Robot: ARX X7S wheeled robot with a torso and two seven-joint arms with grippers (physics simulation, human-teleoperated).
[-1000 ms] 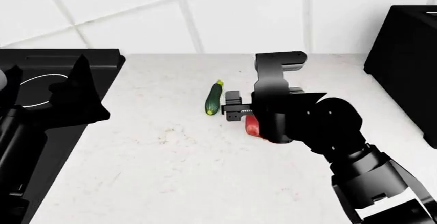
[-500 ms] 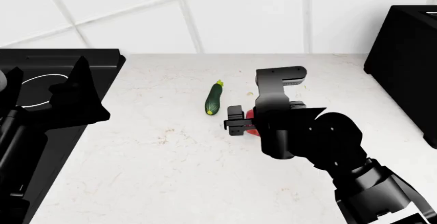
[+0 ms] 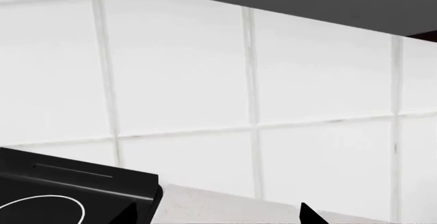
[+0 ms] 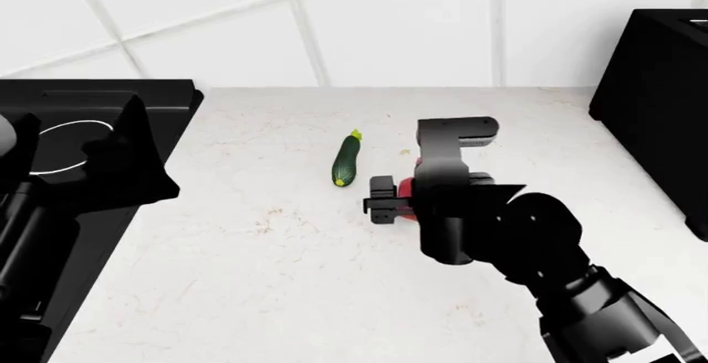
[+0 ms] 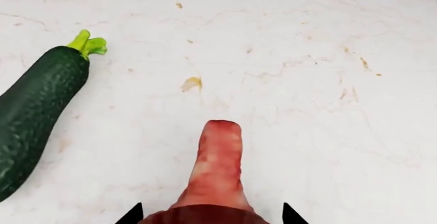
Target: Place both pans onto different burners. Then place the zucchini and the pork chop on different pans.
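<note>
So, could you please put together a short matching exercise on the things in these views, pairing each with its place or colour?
Things:
1. zucchini
2. pork chop
3. burner ring
4. right end effector

Descriptions:
A. white outline on the black cooktop
B. dark green, lying free on the counter
C. pinkish-red, between the fingertips
D. black, around the meat

Pairs: 1-B, 2-C, 3-A, 4-D

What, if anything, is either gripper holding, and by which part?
The right gripper straddles the pork chop's wide end; whether it grips cannot be told. The left gripper's hold isn't visible.
</note>
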